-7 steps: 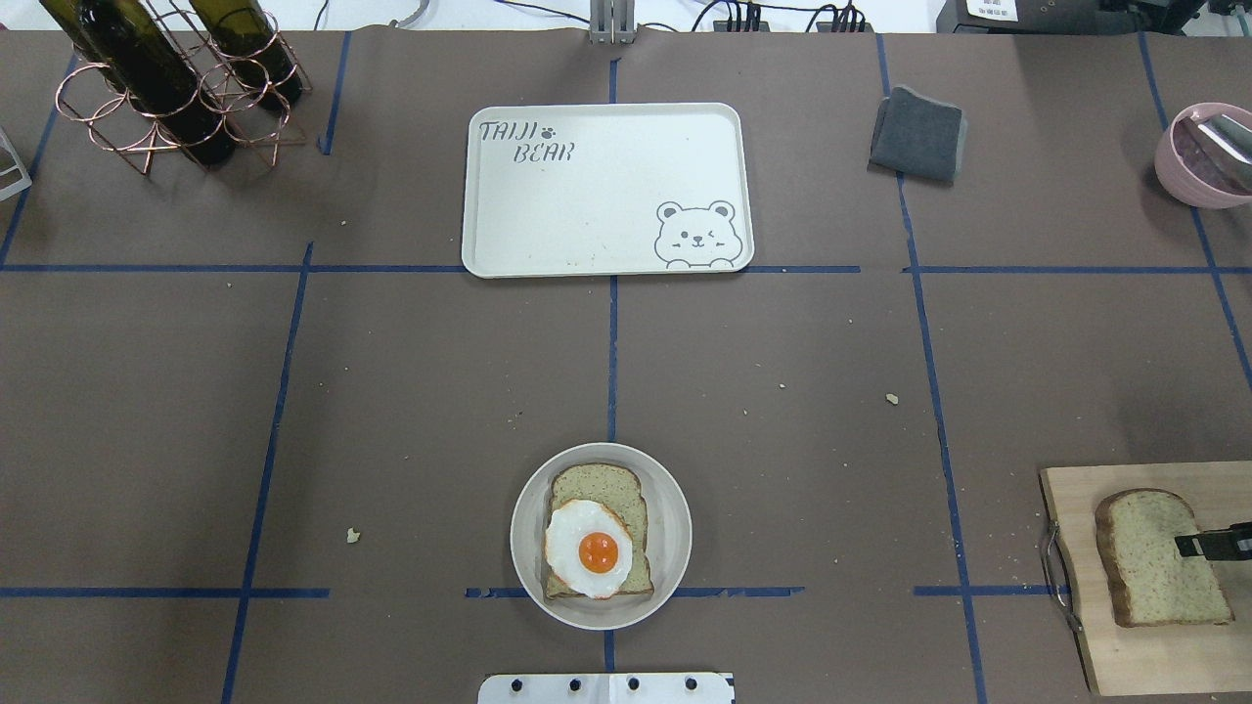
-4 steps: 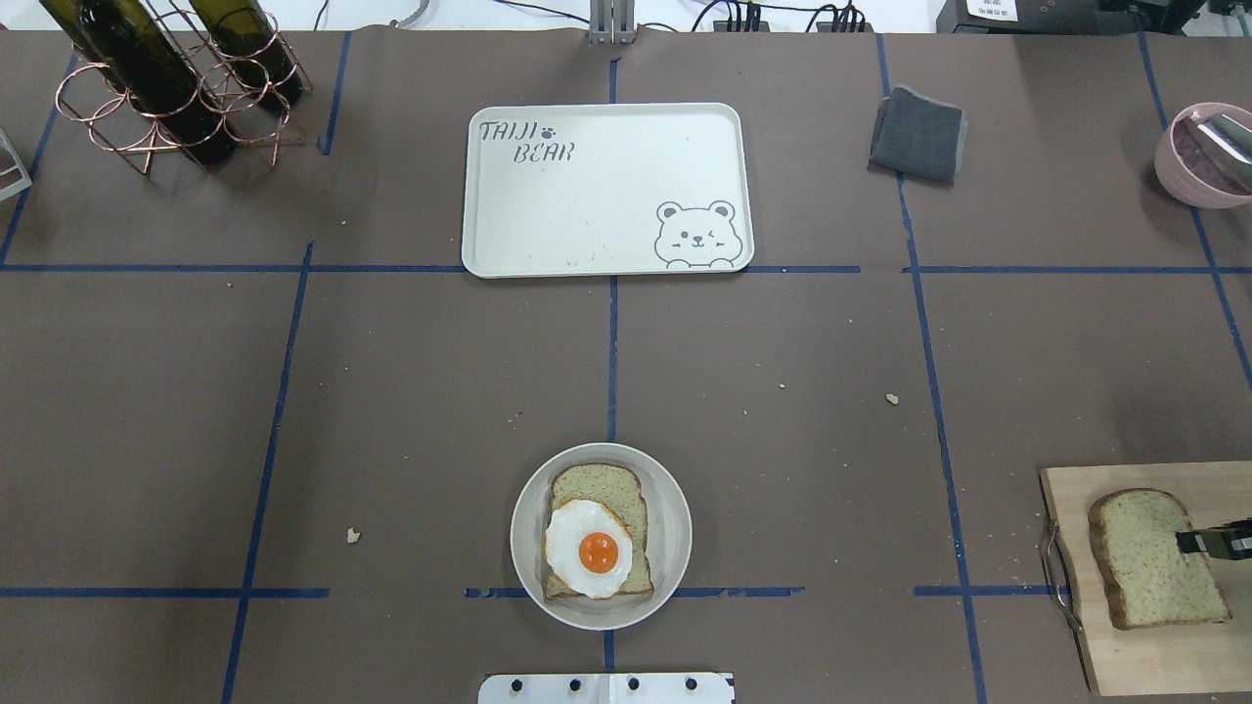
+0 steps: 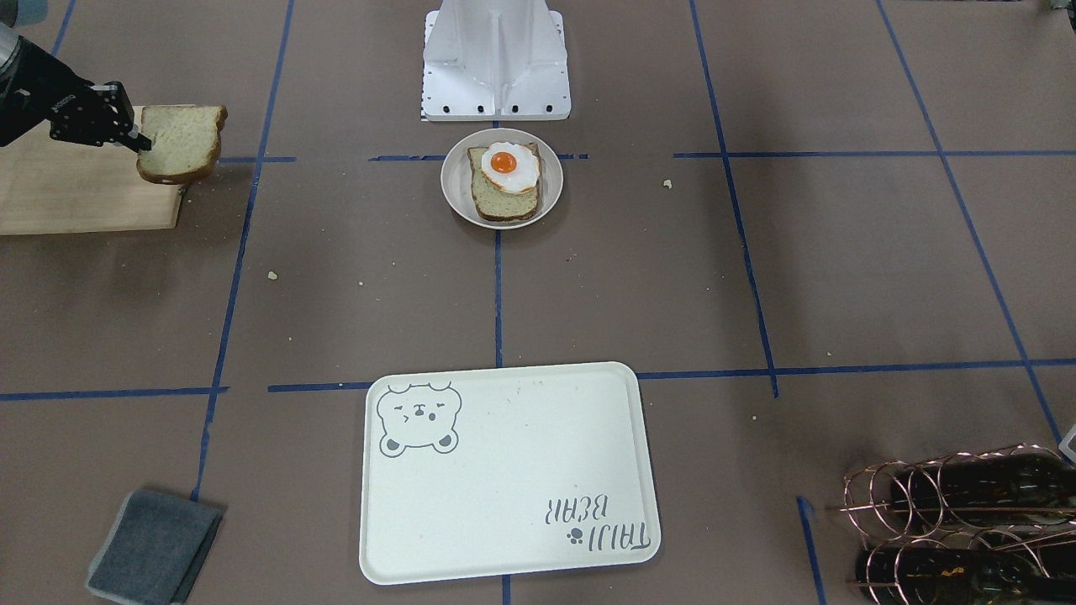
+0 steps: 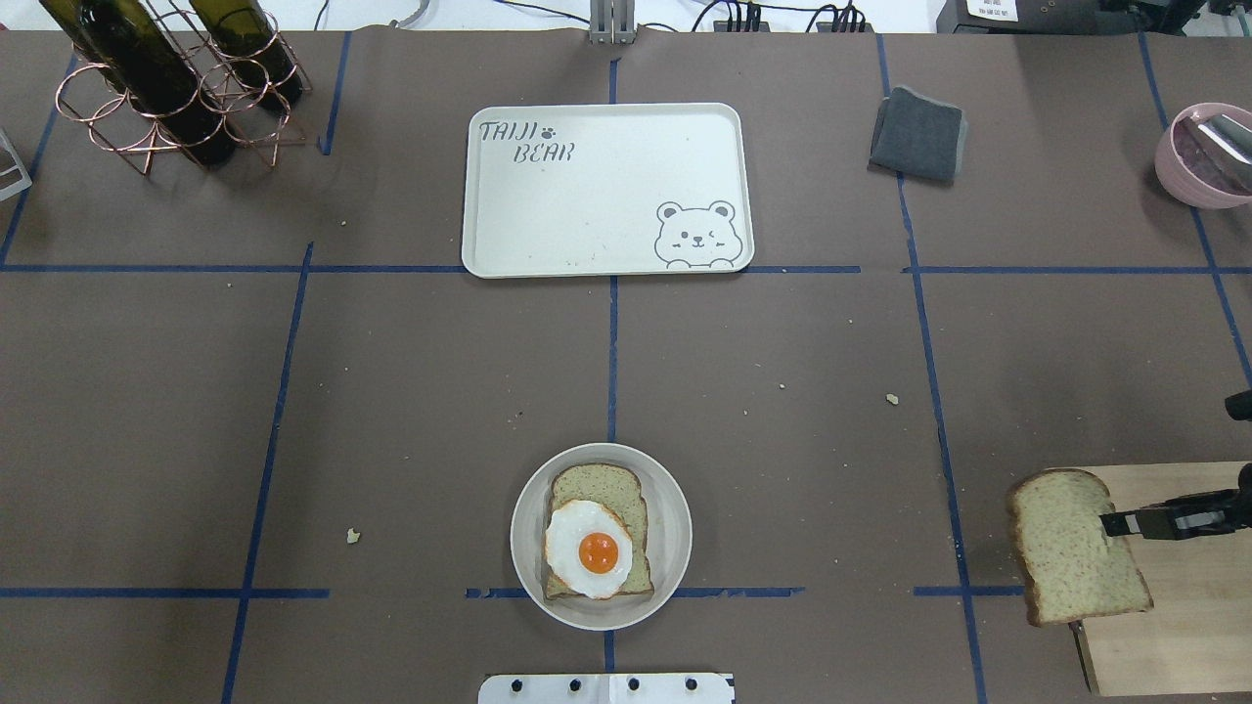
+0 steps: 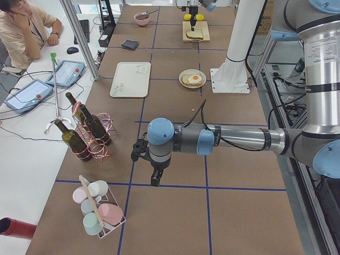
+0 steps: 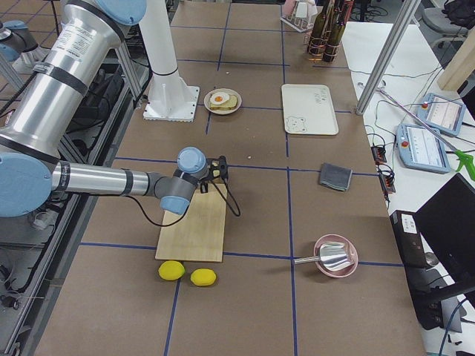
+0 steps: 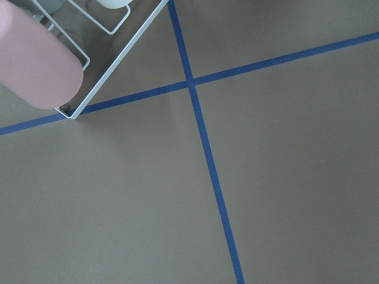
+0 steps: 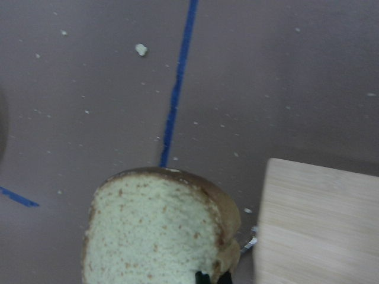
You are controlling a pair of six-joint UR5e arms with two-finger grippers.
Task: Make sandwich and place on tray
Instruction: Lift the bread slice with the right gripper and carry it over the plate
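My right gripper [image 4: 1115, 523] is shut on a wholegrain bread slice [image 4: 1071, 548] and holds it in the air over the left end of the wooden cutting board [image 4: 1193, 606]. The slice also shows in the front view [image 3: 178, 143] and the right wrist view [image 8: 154, 236]. A second slice [image 4: 597, 484] with a fried egg [image 4: 587, 548] on top lies on the round beige plate [image 4: 675, 528] at the near centre. The cream bear tray [image 4: 606, 186] lies at the far centre with nothing on it. My left gripper [image 5: 154, 183] hangs over bare table; I cannot tell whether it is open or shut.
A grey cloth [image 4: 917, 132] lies right of the tray. A copper rack with wine bottles [image 4: 166, 88] stands far left, a pink bowl [image 4: 1203, 156] far right. A white wire rack with mugs [image 7: 41, 65] stands near my left gripper.
My right gripper has lifted the bread slice off the cutting board and carried it left, past the board's left end. Plate, egg and tray have not moved.
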